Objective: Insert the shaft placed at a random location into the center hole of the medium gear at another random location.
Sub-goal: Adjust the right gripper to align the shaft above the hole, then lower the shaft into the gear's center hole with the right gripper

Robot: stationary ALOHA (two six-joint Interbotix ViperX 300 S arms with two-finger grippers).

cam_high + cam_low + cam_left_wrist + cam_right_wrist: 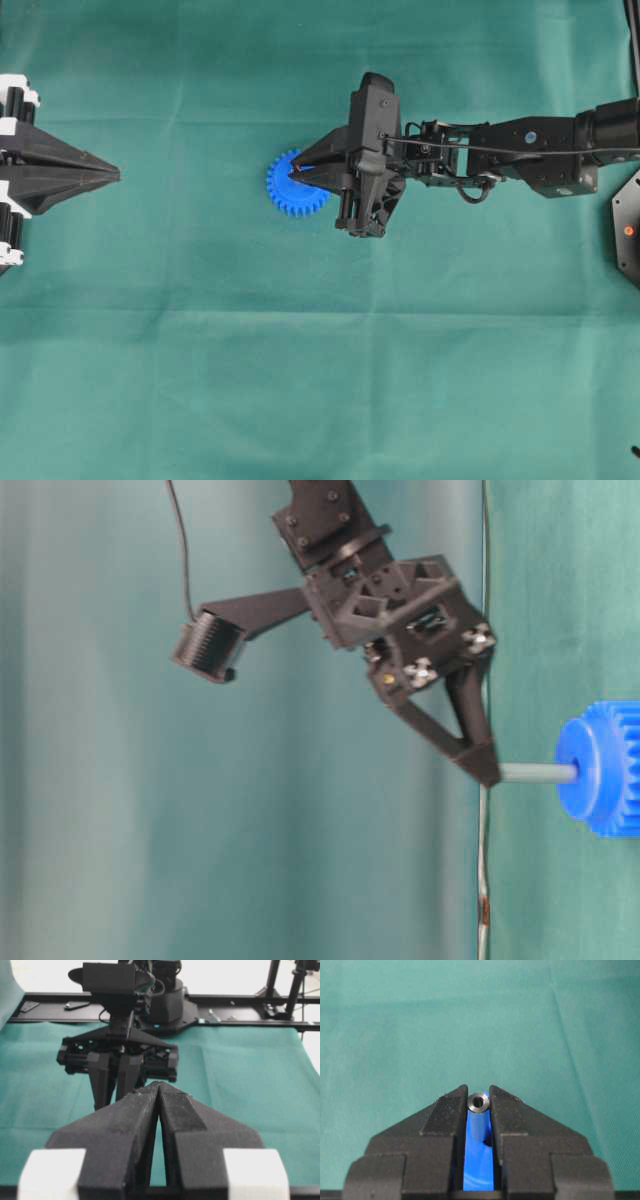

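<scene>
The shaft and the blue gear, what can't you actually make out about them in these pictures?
- Center hole: only partly visible, in the right wrist view; in the table-level view the shaft meets the hub of the medium gear, insertion depth unreadable.
- Gear: cut off by the right edge there; overhead, the right pincer covers its middle.
- Left wrist view: the left pincer blocks gear and shaft.
- Right wrist view: the shaft's end and only part of the gear show.
</scene>
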